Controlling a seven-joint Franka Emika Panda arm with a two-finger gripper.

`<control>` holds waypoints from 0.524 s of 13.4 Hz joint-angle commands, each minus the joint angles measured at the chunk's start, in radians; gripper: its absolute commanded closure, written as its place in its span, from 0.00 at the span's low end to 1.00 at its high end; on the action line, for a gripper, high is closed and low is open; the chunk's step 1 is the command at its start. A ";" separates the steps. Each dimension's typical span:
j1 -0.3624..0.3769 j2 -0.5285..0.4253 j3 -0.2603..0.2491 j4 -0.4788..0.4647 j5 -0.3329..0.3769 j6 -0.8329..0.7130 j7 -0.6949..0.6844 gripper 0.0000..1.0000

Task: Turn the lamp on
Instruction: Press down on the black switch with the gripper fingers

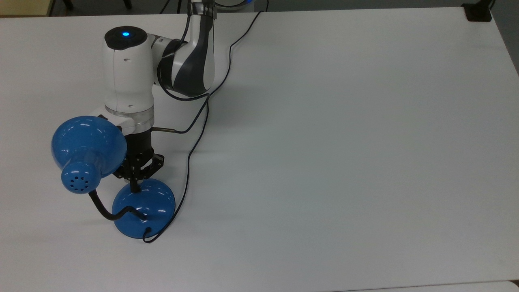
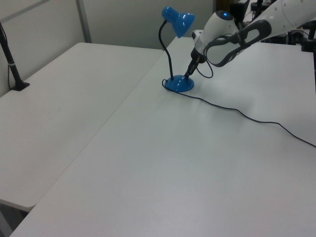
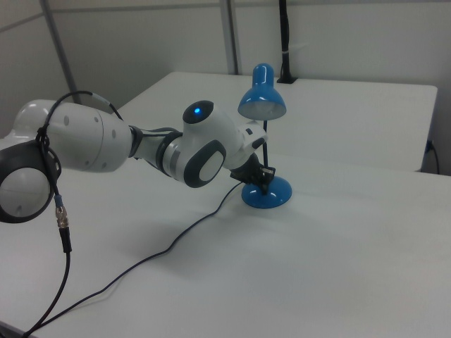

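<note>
The lamp stands near the top view's left edge, with a glossy blue shade (image 1: 87,146), a black gooseneck (image 1: 105,211) and a round blue base (image 1: 148,205). My gripper (image 1: 134,187) points down at the upper rim of the base with its fingers together, the tips touching or just above the dome. The left view has the gripper (image 2: 187,75) at the right side of the base (image 2: 177,85), below the shade (image 2: 177,20). In the right view the gripper (image 3: 262,184) meets the base (image 3: 271,197) and the shade's (image 3: 262,98) inside looks dull grey.
The lamp's black cord (image 1: 190,154) runs from the base up the white table (image 1: 344,162), past my arm (image 1: 127,73). A black clamp (image 1: 478,12) sits at the top view's far right corner. A second table (image 2: 59,98) with a black post (image 2: 12,69) adjoins.
</note>
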 commanded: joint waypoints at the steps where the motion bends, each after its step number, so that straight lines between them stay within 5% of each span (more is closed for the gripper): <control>1: 0.015 -0.021 -0.003 -0.037 0.003 0.021 0.002 1.00; 7: 0.017 -0.004 -0.003 -0.035 0.003 0.021 0.002 1.00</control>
